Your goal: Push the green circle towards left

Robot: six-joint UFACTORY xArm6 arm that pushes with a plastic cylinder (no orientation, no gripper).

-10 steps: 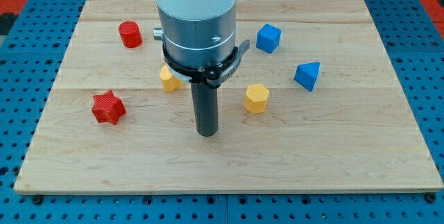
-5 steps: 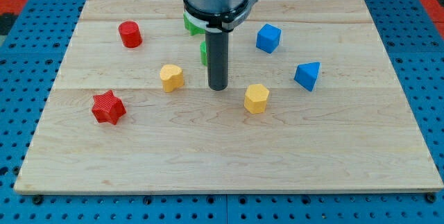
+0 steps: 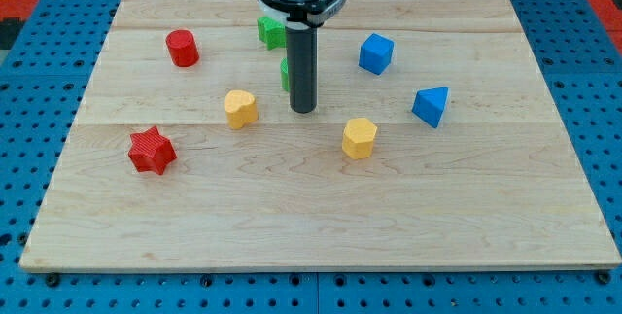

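My tip rests on the wooden board a little above its middle. A green block shows only as a sliver at the rod's left edge, just above the tip; the rod hides most of it and its shape cannot be made out. A second green block lies further up the view, partly hidden under the arm's collar. I cannot tell which of the two is the circle.
A red cylinder and a red star lie at the view's left. A yellow block is left of the tip, a yellow hexagon lower right. A blue cube and a blue triangle lie at the right.
My tip has moved up the view from the board's middle and slightly right, ending beside the lower green block. The arm body has pulled back, uncovering the green blocks. No block visibly moved.
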